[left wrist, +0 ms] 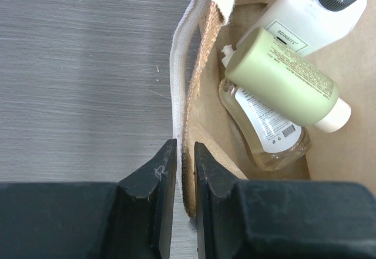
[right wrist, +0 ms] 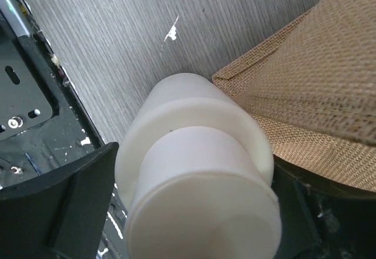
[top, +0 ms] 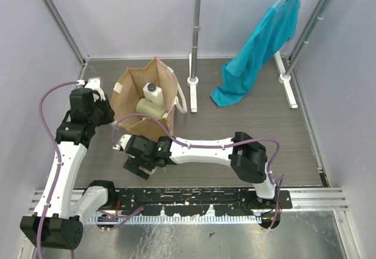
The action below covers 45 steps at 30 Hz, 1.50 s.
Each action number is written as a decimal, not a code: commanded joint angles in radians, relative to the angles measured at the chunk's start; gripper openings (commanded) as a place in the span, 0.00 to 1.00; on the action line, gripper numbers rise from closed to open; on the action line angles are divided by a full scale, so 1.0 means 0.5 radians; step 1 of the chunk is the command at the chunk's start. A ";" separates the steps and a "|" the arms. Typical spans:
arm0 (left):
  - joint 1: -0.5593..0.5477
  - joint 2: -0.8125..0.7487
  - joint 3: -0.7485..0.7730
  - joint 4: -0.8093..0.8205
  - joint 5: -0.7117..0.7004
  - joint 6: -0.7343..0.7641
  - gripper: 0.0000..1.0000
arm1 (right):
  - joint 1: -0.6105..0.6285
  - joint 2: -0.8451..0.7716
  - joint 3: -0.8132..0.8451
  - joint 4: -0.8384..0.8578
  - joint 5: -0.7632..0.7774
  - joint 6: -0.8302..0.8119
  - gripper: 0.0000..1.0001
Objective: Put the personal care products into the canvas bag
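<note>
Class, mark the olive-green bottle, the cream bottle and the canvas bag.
olive-green bottle (left wrist: pixel 282 83), left wrist view, middle of its body.
cream bottle (right wrist: pixel 194 165), right wrist view, its rounded side.
canvas bag (top: pixel 129 97), top external view, its left wall.

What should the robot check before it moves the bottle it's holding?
1. Cream round bottle gripped between the fingers of the right gripper: ok.
2. Left gripper pinching the rim of the tall tan canvas bag: ok.
3. Bag mouth open: ok.
4. Cream round bottle above the bag mouth: not ok, it is beside the bag's outer wall.
5. Room left inside next to the white rectangular bottle with dark cap, the olive-green round bottle and the amber clear bottle: cannot tell.
</note>
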State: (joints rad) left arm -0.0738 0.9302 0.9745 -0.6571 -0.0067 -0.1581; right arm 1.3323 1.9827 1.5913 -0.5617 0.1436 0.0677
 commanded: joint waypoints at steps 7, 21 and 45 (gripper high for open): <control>0.003 -0.024 0.055 -0.028 0.010 0.020 0.25 | -0.017 -0.165 -0.030 0.202 0.009 0.042 0.34; 0.000 -0.008 0.035 -0.008 0.014 0.000 0.25 | -0.071 -0.507 0.250 -0.330 -0.017 0.090 0.01; 0.002 -0.073 -0.035 0.029 0.029 -0.010 0.25 | -0.786 -0.948 0.718 0.079 -0.852 -0.022 0.01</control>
State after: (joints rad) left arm -0.0742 0.9207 0.9680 -0.6559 -0.0036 -0.1608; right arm 0.9485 1.5139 1.8416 -0.7547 -0.1890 0.0807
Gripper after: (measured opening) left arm 0.249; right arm 0.759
